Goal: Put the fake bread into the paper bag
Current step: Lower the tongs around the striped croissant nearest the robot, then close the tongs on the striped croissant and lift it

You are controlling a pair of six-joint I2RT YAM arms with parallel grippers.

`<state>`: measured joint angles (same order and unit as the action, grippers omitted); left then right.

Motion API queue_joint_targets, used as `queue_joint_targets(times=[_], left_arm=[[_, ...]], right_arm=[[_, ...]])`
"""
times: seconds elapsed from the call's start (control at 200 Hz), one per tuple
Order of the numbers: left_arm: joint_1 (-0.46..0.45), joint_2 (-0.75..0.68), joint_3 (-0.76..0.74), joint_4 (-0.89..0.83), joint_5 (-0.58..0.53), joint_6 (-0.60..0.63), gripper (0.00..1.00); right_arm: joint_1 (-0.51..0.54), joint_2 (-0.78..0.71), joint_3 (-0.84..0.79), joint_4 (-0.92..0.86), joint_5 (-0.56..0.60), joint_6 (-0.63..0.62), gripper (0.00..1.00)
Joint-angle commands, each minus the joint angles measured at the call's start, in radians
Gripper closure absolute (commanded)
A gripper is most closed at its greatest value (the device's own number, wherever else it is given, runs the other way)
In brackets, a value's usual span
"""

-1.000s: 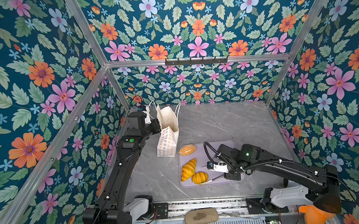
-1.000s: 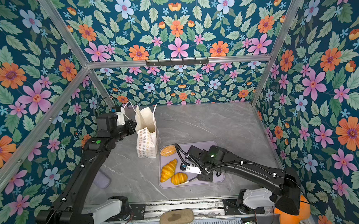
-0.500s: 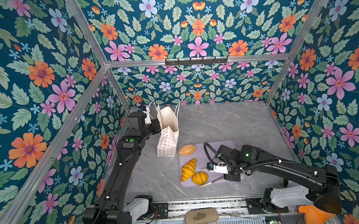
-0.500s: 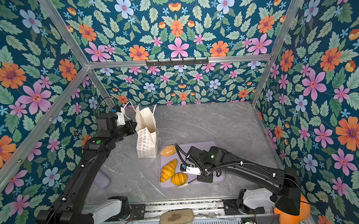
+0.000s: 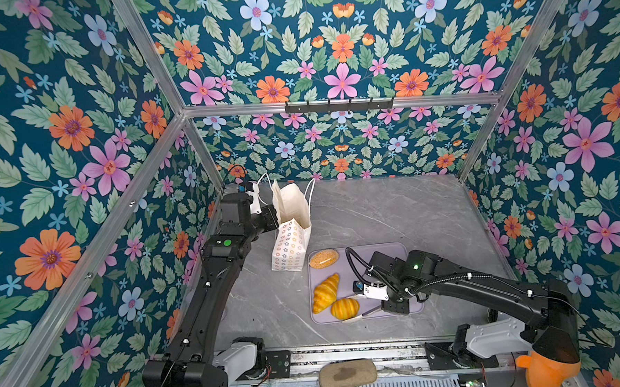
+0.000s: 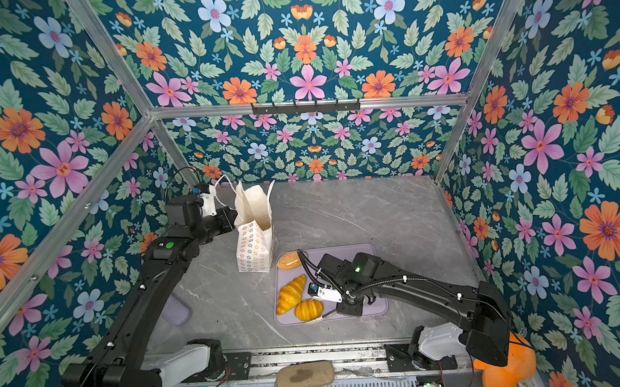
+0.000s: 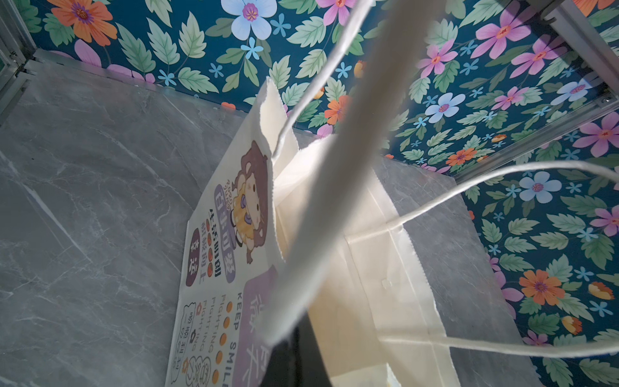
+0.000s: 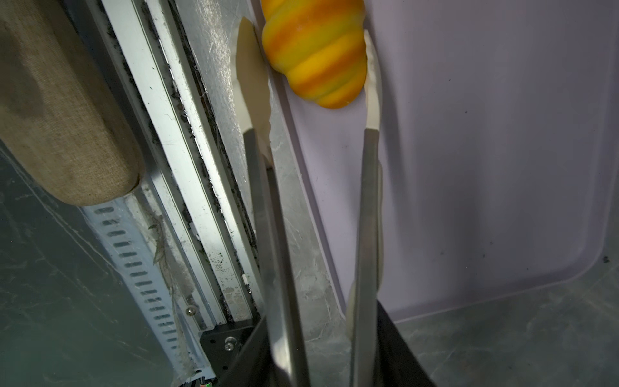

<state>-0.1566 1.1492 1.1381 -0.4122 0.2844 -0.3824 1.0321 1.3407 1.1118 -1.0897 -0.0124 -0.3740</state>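
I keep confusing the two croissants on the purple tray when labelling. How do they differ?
The long croissant is slim, tapered and lies diagonally; the short croissant is plump and rounded. The long croissant is clear of any tool; the short croissant sits between the tips of the tongs at the near edge of the tray. The short croissant shows stronger orange stripes. Both are glossy, ridged and lie on the tray.

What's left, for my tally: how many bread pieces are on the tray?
3 on the tray: speckled bun farthest, long croissant middle, short croissant nearest, between the tongs. Paper bag interior hidden.
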Motion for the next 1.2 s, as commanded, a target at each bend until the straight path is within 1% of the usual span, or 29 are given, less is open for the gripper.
queue_joint_targets(times=[0.0, 0.115, 0.315, 1.115, 1.19], left_arm=[[0.002, -0.003, 0.007, 0.009, 0.005, 0.007, 1.0], [0.002, 0.001, 0.009, 0.007, 0.006, 0.006, 1.0], [0.002, 0.011, 0.007, 0.013, 0.015, 0.005, 1.0], [0.002, 0.016, 0.024, 0.018, 0.032, -0.002, 1.0], [0.002, 0.017, 0.021, 0.018, 0.035, -0.005, 1.0]], right_arm=[[0.0, -0.017, 0.006, 0.01, -0.006, 0.011, 0.61], [0.0, -0.038, 0.015, 0.004, -0.028, 0.016, 0.62], [0.0, -0.055, 0.017, 0.008, -0.031, 0.014, 0.62], [-0.042, 0.017, 0.002, 0.013, -0.028, 0.022, 0.61], [-0.044, 0.024, 0.014, 0.007, -0.034, 0.031, 0.63]])
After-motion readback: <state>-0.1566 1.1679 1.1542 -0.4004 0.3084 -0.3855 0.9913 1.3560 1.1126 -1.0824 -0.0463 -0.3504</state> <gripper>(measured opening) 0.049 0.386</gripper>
